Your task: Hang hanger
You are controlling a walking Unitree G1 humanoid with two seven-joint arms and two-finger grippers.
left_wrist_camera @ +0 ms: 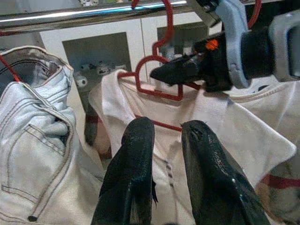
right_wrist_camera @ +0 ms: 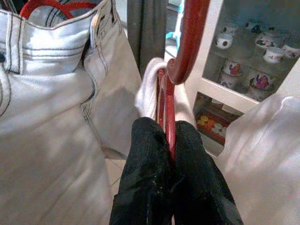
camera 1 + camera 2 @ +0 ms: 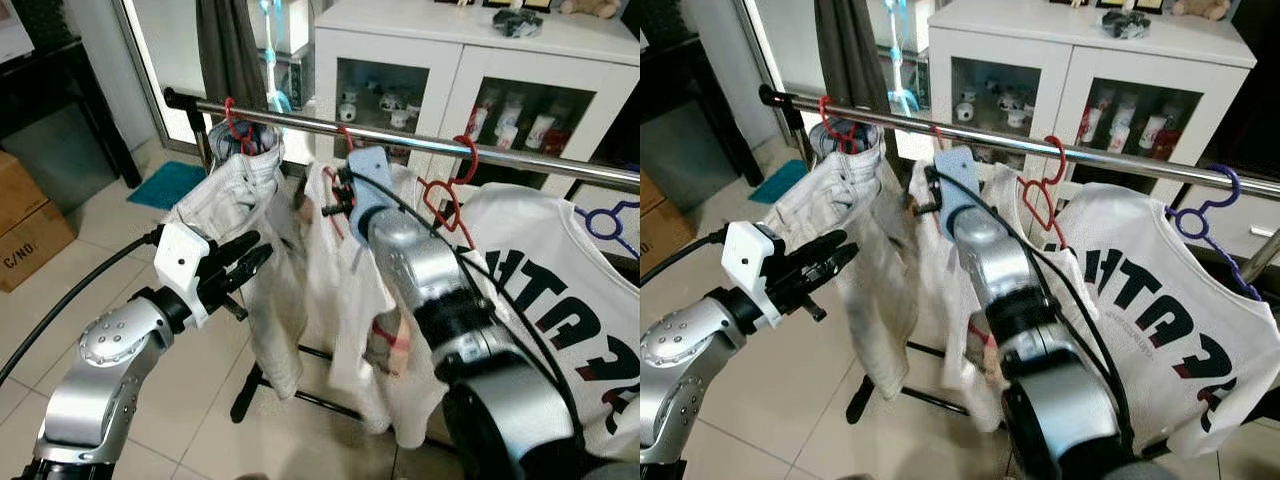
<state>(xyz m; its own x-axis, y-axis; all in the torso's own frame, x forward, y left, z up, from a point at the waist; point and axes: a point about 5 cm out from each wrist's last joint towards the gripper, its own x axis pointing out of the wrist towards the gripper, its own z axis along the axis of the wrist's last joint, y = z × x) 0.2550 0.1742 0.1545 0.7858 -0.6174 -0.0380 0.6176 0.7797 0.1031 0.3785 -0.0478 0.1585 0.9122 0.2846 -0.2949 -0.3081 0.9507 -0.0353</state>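
Red hanger [image 2: 169, 101] (w/ white shirt [image 1: 206, 122]) pinched by right hand [image 2: 171, 140].

Home interior, tiled floor [image 3: 200, 400], white display cabinet [image 3: 450, 70], laundry rail [image 3: 420, 140]

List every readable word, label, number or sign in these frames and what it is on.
"C/NO.": printed on the cardboard box on the floor at the robot's left.
Large dark and red letters on the white T-shirt on the rail, seen from behind and partly folded; roughly "HTA", not fully readable.
A small line under those letters: too small to read.
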